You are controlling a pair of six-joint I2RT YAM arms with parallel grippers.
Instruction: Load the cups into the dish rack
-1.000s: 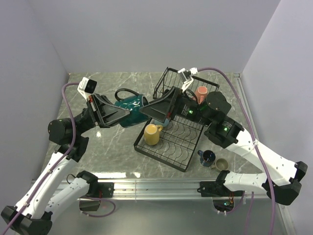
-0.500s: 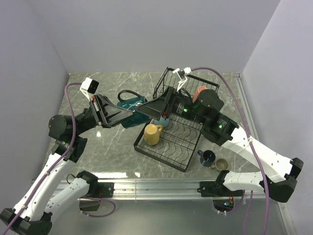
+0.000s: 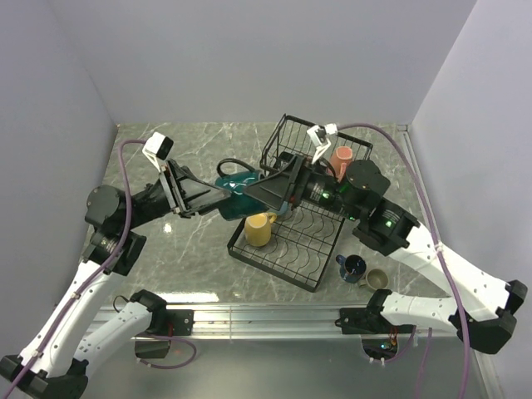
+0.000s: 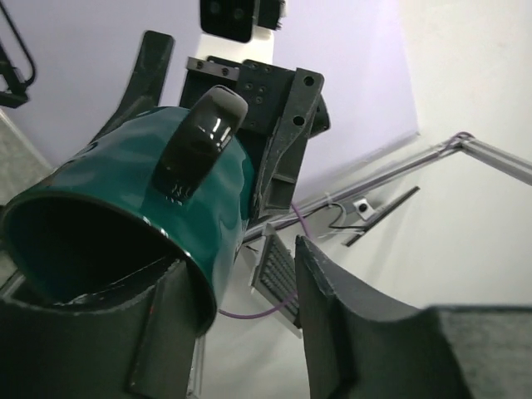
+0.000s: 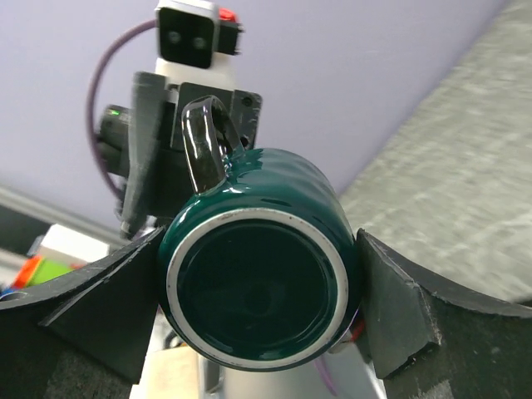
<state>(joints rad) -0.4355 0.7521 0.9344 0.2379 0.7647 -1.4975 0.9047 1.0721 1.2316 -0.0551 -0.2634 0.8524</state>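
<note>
The dark teal-green cup [image 3: 235, 189] hangs on its side in the air, left of the dish rack [image 3: 274, 263]. My right gripper [image 3: 254, 194] is shut on its body, and both fingers [image 5: 391, 291] press the cup [image 5: 258, 283] near its base. One finger [image 4: 158, 332] of my left gripper [image 3: 218, 196] sits inside the cup's mouth [image 4: 125, 191], while the other stands apart from the wall, so it is open. A yellow cup [image 3: 258, 228] lies in the rack's flat tray. The pink cup [image 3: 341, 158] sits by the raised basket [image 3: 291, 137].
A navy cup [image 3: 352, 267] and a small beige cup [image 3: 376, 279] stand on the marble table right of the rack's front corner. Purple cables trail from both wrists. Plain walls enclose the table on the left, back and right.
My left gripper has opened off the teal cup's rim. The cup and both grippers have shifted right toward the rack, with the right gripper staying round the cup.
</note>
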